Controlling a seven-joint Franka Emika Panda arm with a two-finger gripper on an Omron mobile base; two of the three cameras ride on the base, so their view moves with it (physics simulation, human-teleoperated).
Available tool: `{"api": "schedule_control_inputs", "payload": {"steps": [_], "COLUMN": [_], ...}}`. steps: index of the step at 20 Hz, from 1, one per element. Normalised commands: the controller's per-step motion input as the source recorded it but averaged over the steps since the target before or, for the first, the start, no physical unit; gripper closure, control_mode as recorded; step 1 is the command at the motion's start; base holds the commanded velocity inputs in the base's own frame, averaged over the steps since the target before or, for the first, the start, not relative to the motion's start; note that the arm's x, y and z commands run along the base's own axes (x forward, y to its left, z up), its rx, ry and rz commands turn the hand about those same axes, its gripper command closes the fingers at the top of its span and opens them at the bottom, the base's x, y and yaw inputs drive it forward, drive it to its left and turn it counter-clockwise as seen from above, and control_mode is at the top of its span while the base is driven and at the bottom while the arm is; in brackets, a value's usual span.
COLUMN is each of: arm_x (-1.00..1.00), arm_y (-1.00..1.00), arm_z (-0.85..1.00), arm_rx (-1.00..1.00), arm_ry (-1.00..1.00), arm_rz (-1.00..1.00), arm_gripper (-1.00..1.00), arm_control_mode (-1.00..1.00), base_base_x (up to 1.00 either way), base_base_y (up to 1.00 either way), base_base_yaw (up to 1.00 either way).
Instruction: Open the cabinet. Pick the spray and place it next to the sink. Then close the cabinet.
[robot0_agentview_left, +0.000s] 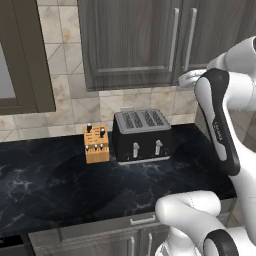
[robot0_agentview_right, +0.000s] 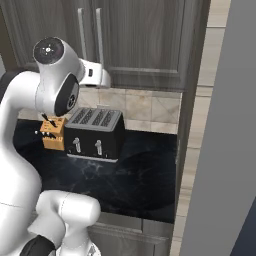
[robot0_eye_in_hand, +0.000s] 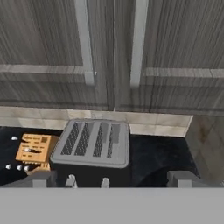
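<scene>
Cabinet (robot0_agentview_left: 135, 42): one, on far wall, both doors closed, two silver bar handles (robot0_eye_in_hand: 85, 41) side by side | gripper (robot0_eye_in_hand: 111, 177): raised before doors, fingers spread apart, holding nothing | below: one black toaster (robot0_agentview_left: 142, 135), one wooden knife block (robot0_agentview_left: 96, 144) to its left | surface: black marbled counter (robot0_agentview_left: 60, 185), beige tile backsplash (robot0_agentview_left: 75, 107)

One toaster (robot0_agentview_left: 142, 135), one knife block (robot0_agentview_left: 96, 144)

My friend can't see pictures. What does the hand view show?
The grey cabinet fills the top, both doors shut, its two silver handles side by side. Below it a black toaster stands on the dark counter, a wooden knife block to its left.
</scene>
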Motion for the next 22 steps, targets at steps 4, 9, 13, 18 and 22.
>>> {"api": "schedule_control_inputs", "payload": {"steps": [4, 9, 13, 18, 22], "arm_x": [0.47, 0.36, 0.28, 0.17, 0.31], "arm_y": [0.0, 0.0, -0.1, -0.04, 0.0], "arm_z": [0.02, 0.0, 0.11, 0.33, 0.2], "arm_rx": [-0.1, -0.06, -0.02, 0.03, 0.06], "arm_ry": [0.0, 0.0, 0.0, 0.0, 0.0], "arm_rz": [0.0, 0.0, 0.0, 0.0, -0.05], "arm_gripper": [-1.0, -1.0, -1.0, -1.0, -1.0], "arm_control_mode": [-1.0, -1.0, -1.0, -1.0, -1.0], "base_base_x": [0.0, 0.0, 0.0, 0.0, 0.0], "base_base_y": [0.0, 0.0, 0.0, 0.0, 0.0], "base_base_yaw": [0.0, 0.0, 0.0, 0.0, 0.0]}}
